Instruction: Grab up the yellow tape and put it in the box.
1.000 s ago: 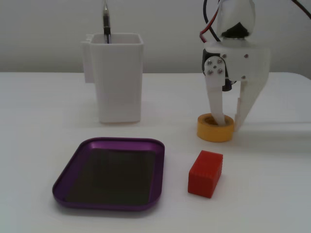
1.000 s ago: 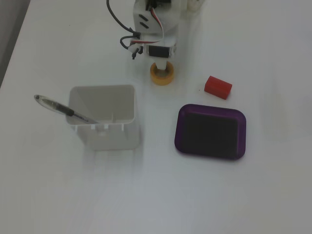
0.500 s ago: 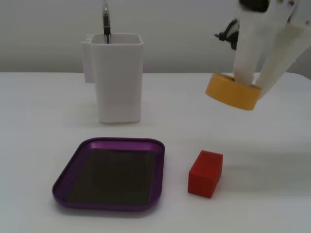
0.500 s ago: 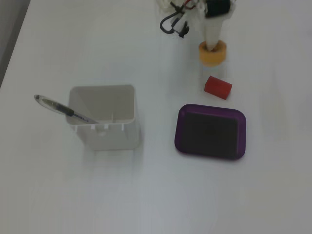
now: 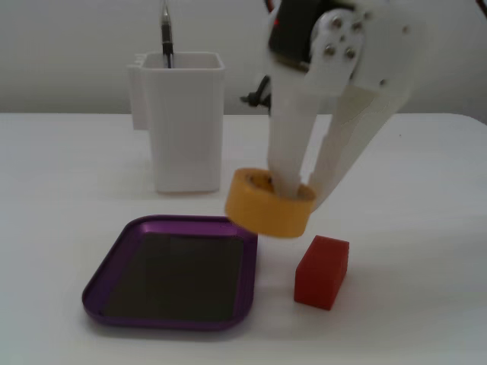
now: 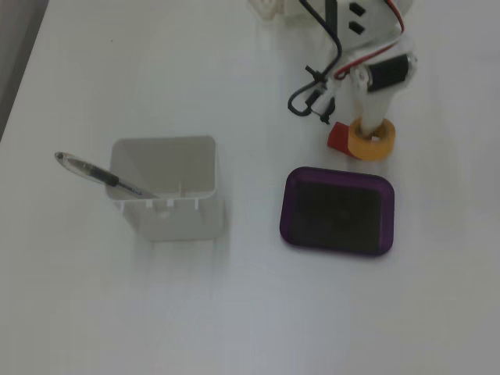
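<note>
Left to right in a fixed view: a white container (image 5: pixel 187 122) stands upright at the far left of the tabletop (image 5: pixel 68 190) with a pen (image 5: pixel 165 34) propped inside, well clear of the working area. Nearer the camera lies the box (image 5: pixel 171 271), flat and open-topped, its dark bottom bare and ready to receive. Just right of it, the yellow tape (image 5: pixel 268 204) hangs in the air, tilted, over the gap between the box's far right corner and the red block (image 5: pixel 323 271). The tool (image 5: pixel 298 190) is clamped on the roll with one finger (image 5: pixel 288 156) passed down through the core and the other outside the wall, a hold that pinches the ring's wall and keeps it from slipping during carriage. The red block rests on the tabletop, untouched, right of the box.

In another fixed view the tape (image 6: pixel 371 141) sits just beyond the far rim of the box (image 6: pixel 338 210), partly hiding the red block (image 6: pixel 337 137); it is not yet over the box's floor.

Compared with half a second earlier, the tape has been carried from high at the far right down and leftward toward the box. A second earlier it lay on the tabletop with the tool closing around it. Box, block and container are unmoved.
</note>
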Motion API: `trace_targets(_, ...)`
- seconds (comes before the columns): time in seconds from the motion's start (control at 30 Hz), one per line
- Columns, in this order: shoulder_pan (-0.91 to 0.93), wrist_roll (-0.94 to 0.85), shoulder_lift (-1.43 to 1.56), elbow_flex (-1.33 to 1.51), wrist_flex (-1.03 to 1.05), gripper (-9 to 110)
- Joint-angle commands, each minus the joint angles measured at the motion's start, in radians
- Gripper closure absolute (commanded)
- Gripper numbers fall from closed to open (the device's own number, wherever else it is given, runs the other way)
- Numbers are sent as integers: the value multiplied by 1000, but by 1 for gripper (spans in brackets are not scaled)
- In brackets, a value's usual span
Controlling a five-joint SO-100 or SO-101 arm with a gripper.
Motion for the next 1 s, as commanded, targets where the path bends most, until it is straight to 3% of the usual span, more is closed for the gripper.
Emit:
trace_targets(0.0,48,-3,-137,-175,-2,102)
trace_targets(0.27,156,-3,-293,-290,-2,102)
trace_targets(0.97,160,-6,-310,-290,-8,95)
